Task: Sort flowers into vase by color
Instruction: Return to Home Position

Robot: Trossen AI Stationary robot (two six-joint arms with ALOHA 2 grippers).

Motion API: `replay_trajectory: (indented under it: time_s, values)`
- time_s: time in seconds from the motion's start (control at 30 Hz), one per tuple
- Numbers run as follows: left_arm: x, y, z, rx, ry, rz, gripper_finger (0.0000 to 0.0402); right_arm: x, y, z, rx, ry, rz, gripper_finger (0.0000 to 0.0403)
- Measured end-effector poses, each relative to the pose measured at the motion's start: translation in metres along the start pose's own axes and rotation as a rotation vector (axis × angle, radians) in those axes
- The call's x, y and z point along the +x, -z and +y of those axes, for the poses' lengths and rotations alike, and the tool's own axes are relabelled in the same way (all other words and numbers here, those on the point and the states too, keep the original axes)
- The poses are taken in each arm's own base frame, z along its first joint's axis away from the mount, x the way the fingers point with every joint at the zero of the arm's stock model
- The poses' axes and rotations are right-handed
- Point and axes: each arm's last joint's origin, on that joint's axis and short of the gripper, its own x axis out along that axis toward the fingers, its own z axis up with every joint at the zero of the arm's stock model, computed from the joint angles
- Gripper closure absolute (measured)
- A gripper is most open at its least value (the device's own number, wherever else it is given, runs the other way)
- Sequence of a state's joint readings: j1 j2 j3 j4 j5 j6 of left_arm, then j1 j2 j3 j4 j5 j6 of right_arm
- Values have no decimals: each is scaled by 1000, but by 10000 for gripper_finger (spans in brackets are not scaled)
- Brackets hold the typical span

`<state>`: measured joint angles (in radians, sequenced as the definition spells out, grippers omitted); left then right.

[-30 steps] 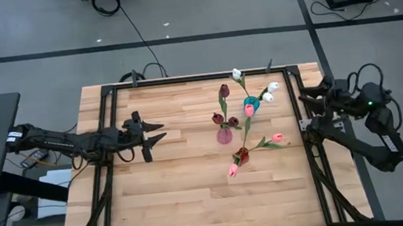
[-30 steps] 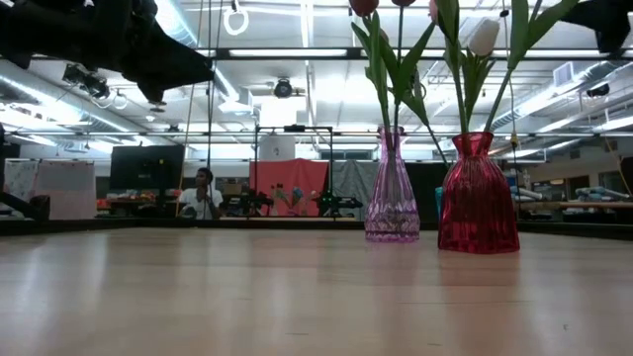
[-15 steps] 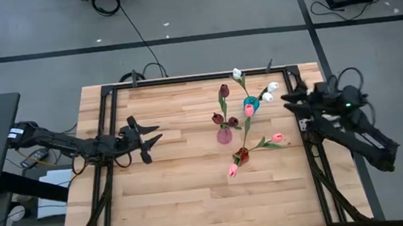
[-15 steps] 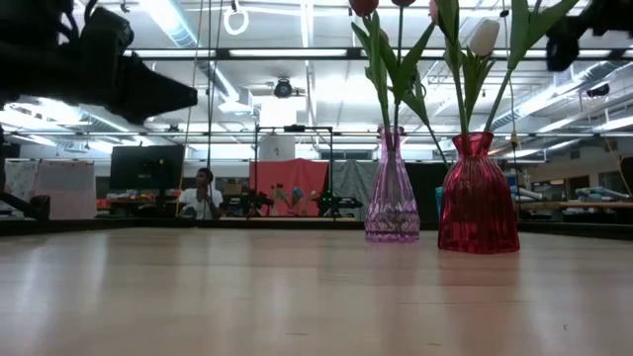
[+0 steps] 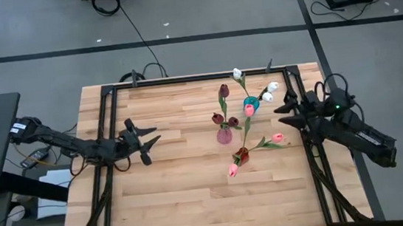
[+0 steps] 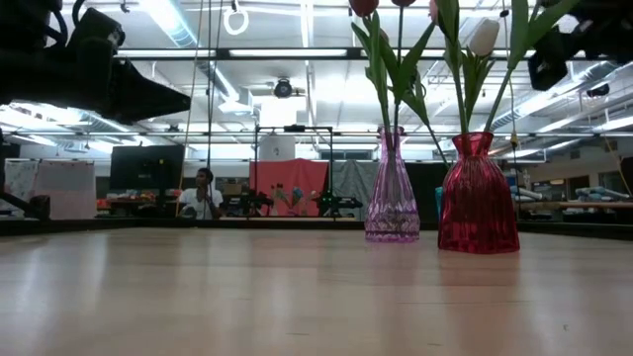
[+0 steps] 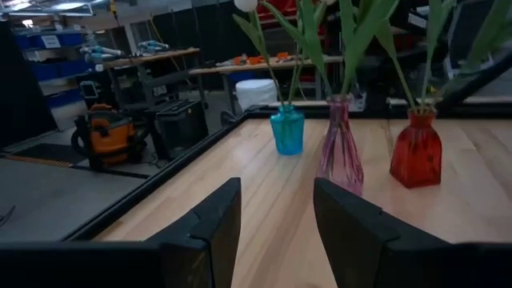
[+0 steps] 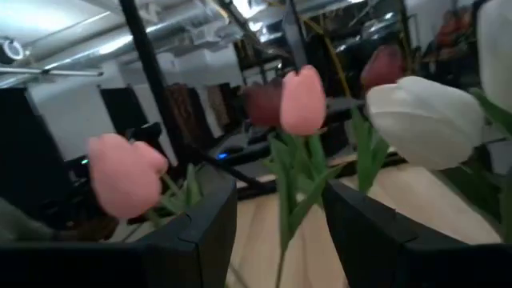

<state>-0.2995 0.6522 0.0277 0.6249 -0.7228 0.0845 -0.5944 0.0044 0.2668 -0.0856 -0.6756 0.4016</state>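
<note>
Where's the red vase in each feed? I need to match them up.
High view: red vase, right of table centre, lowest of three vases.
Low view: red vase, right of middle, on the table.
Left wrist view: red vase beside the purple vase, away from the blue vase.
Right wrist view: not in it.
Shared landmark: purple vase beside it.

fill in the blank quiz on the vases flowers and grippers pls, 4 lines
1. The white flowers stand in the ___ vase.
2. The red vase holds ___ flowers.
3. The table carries ___ vases.
4. The left gripper, over the table's left side, and the right gripper, beside the white flowers, are both ___ and hold nothing.

Missing words: blue; pink; three; open.
</note>
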Motion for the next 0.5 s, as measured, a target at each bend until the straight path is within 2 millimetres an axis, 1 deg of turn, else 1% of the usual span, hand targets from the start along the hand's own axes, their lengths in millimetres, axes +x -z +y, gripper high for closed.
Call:
replay_trajectory:
  time_s: [0.13,0.3,0.47,0.5]
  values:
    - [-2,1,-2,1,6,9,239,6,18,-13,20,62,-36,206]
    - [-5,1,-6,7,10,10,239,10,31,-18,-4,30,-57,206]
    - [-10,0,-10,31,-17,6,239,13,55,-31,0,125,-66,206]
    - [-11,-1,-10,39,-23,3,239,13,58,-32,11,144,-44,206]
